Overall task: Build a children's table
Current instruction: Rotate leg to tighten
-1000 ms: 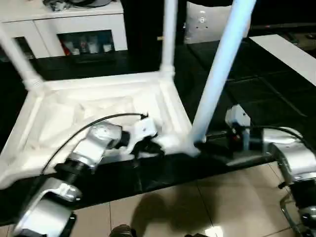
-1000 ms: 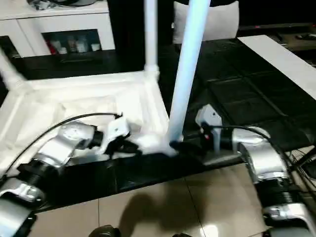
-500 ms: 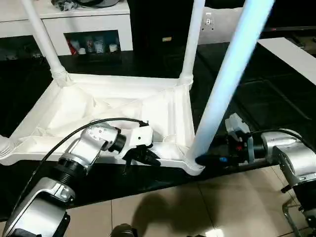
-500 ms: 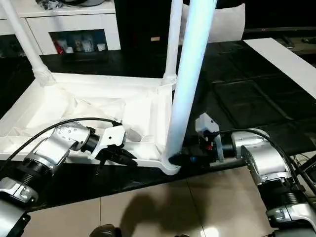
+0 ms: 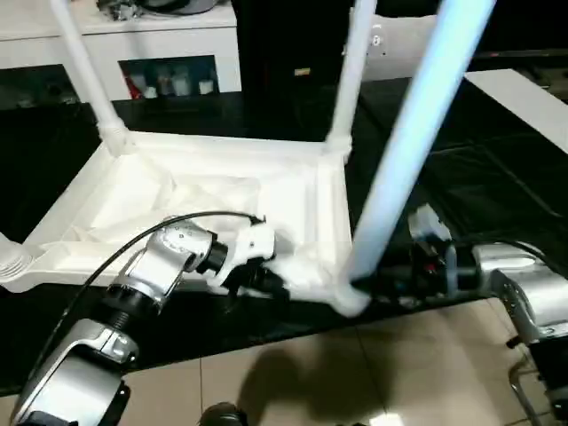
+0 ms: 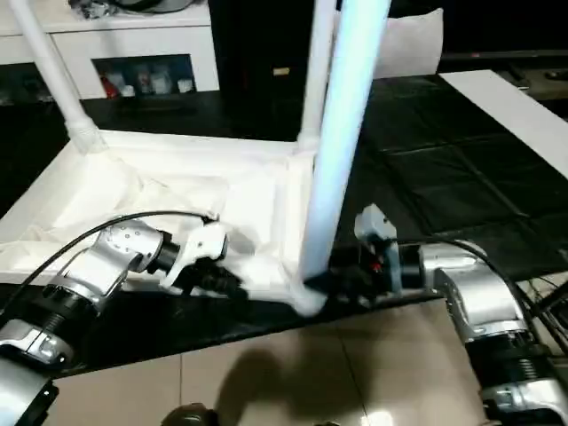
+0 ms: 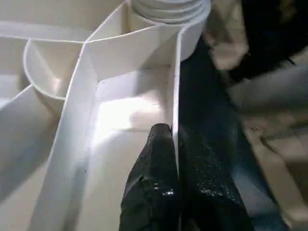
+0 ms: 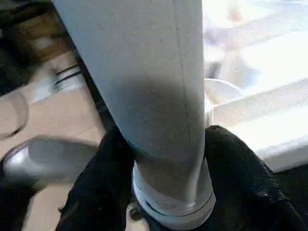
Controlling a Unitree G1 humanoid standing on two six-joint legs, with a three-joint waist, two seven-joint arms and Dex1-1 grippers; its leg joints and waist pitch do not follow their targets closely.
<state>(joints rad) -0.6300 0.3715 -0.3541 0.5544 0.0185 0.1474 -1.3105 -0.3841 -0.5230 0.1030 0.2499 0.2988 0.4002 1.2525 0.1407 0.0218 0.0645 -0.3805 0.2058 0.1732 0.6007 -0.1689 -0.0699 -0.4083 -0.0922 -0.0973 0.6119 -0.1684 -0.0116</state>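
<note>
The children's table lies upside down, its white ribbed tabletop on the black work table. White legs stand in its corner sockets: a far left leg, a far right leg and a near right leg. My left gripper is shut on the tabletop's near rim wall, one finger on each side of it. My right gripper reaches in from the right and hugs the near right leg's base, with black fingers pressed against both sides just above the corner socket.
The work table's front edge runs just in front of the tabletop, with tiled floor below. A white cabinet stands at the back left and a white board lies at the far right.
My right gripper's fingers have closed in on the base of the near right leg. My left gripper stays clamped on the rim. The camera has shifted.
</note>
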